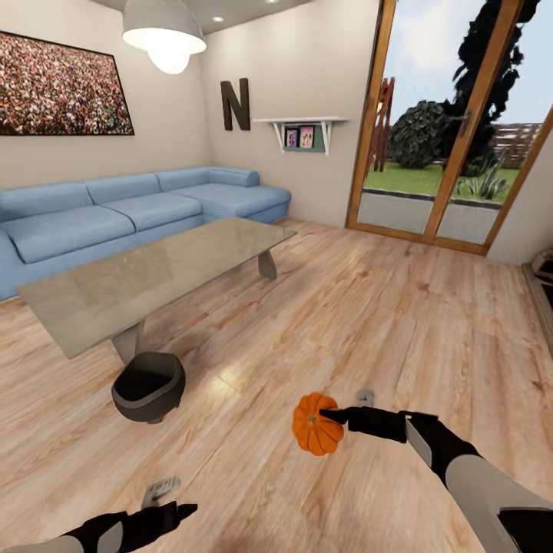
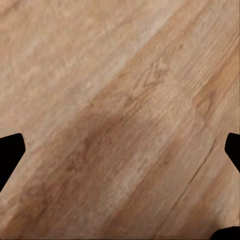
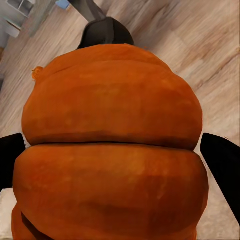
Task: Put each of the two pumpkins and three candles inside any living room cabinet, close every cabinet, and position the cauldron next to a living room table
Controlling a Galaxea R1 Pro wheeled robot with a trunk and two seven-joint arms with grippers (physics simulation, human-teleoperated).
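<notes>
An orange ribbed pumpkin [image 1: 316, 424] hangs above the wood floor, low and right of centre in the head view. My right gripper [image 1: 326, 418] is shut on it, and the pumpkin [image 3: 115, 115] bulges between the two dark fingers [image 3: 222, 170] in the right wrist view. The dark round cauldron [image 1: 148, 388] stands on the floor right by the near leg of the glass table [image 1: 92, 299]; beyond the pumpkin, the right wrist view catches the cauldron [image 3: 106, 32] too. My left gripper [image 1: 173, 507] is open and empty over bare floor, its fingertips [image 2: 10, 155] wide apart. The candles and the cabinet are out of view.
A blue corner sofa [image 1: 115, 215] lines the far walls behind the table. Glazed wooden doors [image 1: 453, 130] to a garden stand at the back right, with a small wall shelf [image 1: 299, 130] beside them. Open wood floor [image 1: 399, 322] stretches ahead and to the right.
</notes>
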